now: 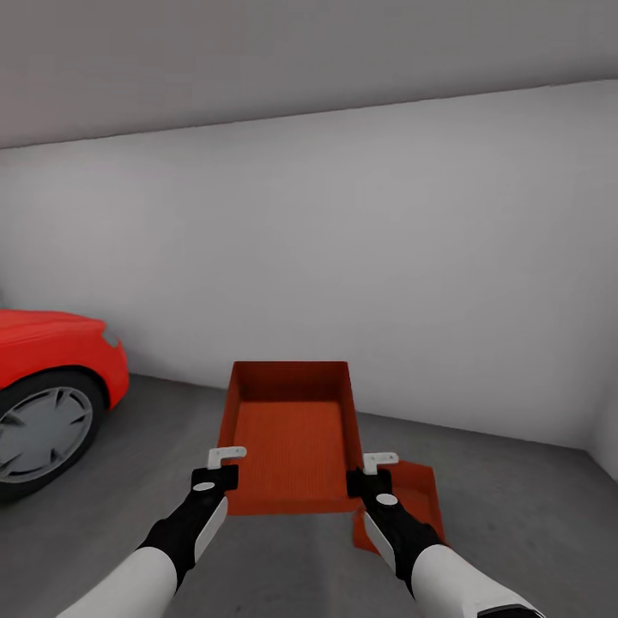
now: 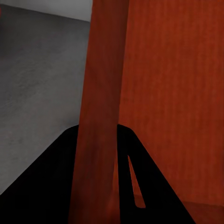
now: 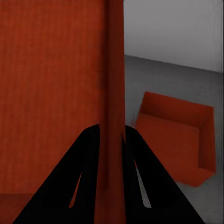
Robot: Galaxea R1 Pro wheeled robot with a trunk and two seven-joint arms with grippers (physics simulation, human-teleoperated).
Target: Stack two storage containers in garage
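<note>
— How do the jaws stand?

— Both pairs are clamped on the same bin. The left gripper [image 1: 225, 468] pinches the left wall of the raised storage container [image 1: 292, 433], and the right gripper [image 1: 367, 475] pinches its right wall. From the left wrist camera you see that wall [image 2: 100, 116] running straight down between the two dark fingers [image 2: 51, 186]. It's the same on the right wrist camera, where the wall [image 3: 113, 93] is gripped between the black fingers [image 3: 70, 186].

— So the bin is off the ground?

— Yes, held up in front of the robot between both arms, open side up, its ribbed bottom showing. It's lidless and nothing is in it.

— And the other one?

— The second storage container [image 1: 418, 502] sits on the dark grey floor [image 1: 532, 506], lower and to the right of the held one, partly hidden behind the right arm. The right wrist camera gives a better look: that bin [image 3: 179, 137] rests flat on the concrete, open side up, apart from the one being carried.

— What else is around?

— A plain pale wall [image 1: 343, 240] straight ahead, and over on the left the nose of a red car [image 1: 51, 352], with its front wheel [image 1: 39, 433] on the concrete.
</note>
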